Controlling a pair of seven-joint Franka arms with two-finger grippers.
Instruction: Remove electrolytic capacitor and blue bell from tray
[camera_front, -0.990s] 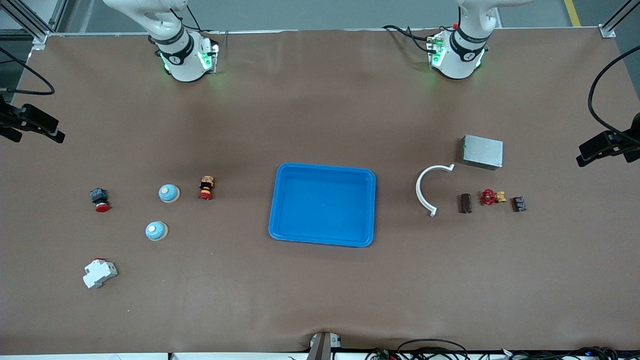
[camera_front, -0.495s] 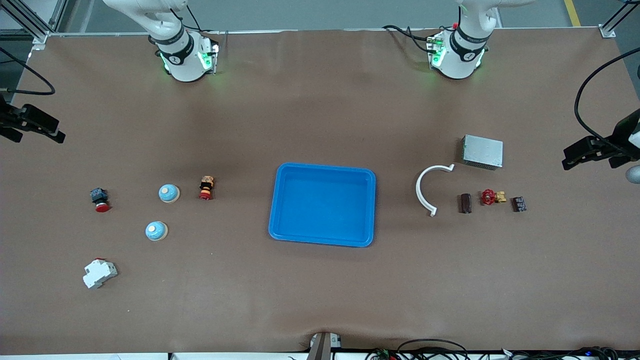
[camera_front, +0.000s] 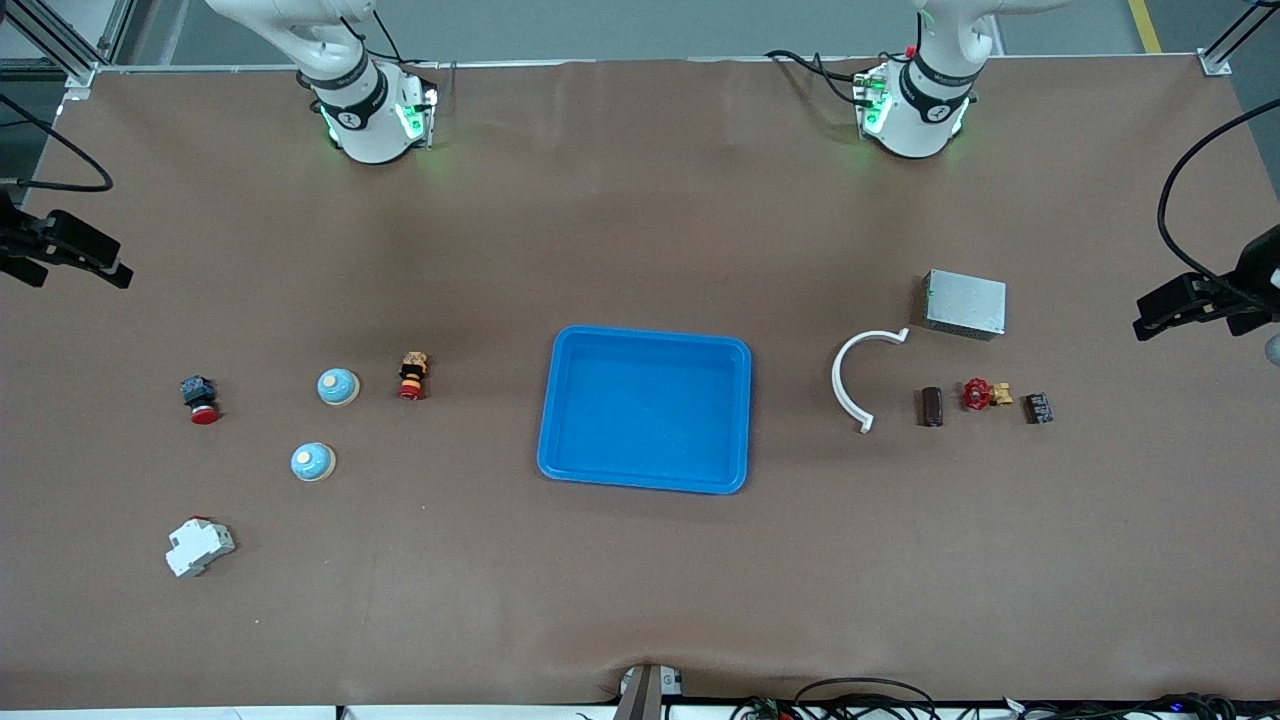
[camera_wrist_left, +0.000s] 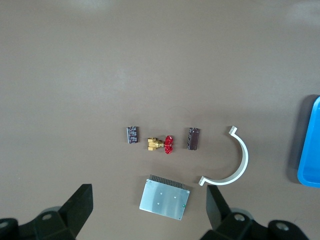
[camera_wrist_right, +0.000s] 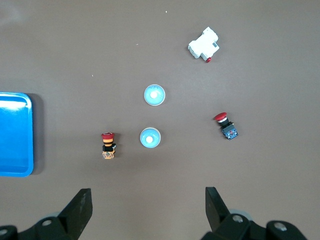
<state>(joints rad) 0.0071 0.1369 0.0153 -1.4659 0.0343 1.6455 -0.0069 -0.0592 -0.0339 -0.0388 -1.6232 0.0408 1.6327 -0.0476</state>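
Brown table (camera_front: 640, 590): dark capacitor (camera_front: 931, 406), long axis toward the robots; round blue bell (camera_front: 338, 387); left gripper (camera_wrist_left: 150, 212) and right gripper (camera_wrist_right: 148, 210) spread wide.

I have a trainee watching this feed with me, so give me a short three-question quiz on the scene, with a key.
1. True or false: the blue tray already holds a part.
2. How many blue bells lie toward the right arm's end of the table?
3. Which lies nearest the white curved clamp? A) the red-handled valve B) the dark capacitor C) the metal box

Key:
1. False; the tray shows only bare blue floor.
2. Two: one bell and a second bell nearer the front camera.
3. B.

Left gripper and right gripper both hover high, fingers open.
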